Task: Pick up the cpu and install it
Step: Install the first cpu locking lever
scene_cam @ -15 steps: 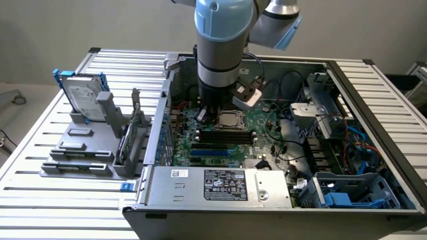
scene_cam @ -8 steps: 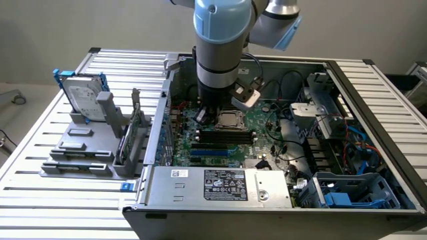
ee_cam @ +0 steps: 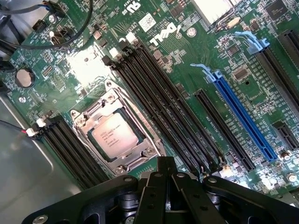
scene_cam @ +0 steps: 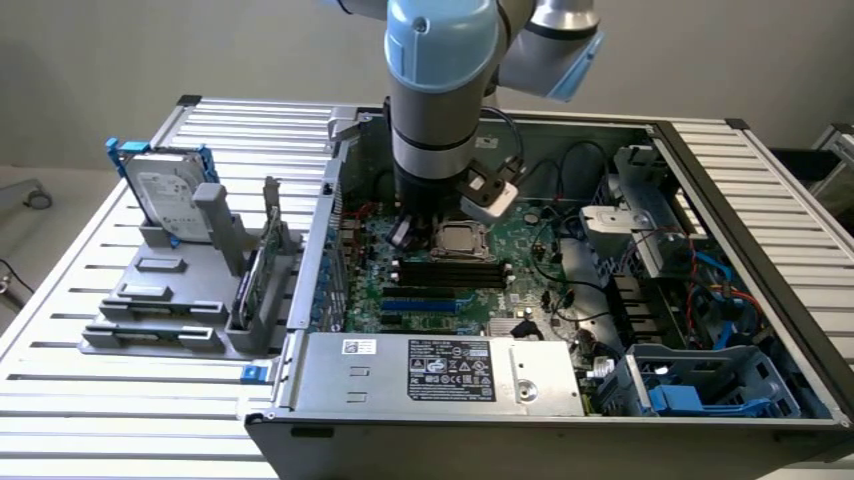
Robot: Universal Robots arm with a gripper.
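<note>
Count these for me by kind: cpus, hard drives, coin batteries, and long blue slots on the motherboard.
cpu: 1
hard drive: 1
coin battery: 1
blue slot: 1
Total: 4

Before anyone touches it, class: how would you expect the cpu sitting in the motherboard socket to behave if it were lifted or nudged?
The cpu looks like a thin, flat square with a metal top, so probably stiff, and light. That smooth top may be slippery to grip. Lying flat inside the socket frame, it seems unlikely to roll or tip, and a sideways nudge would probably be blocked.
</note>
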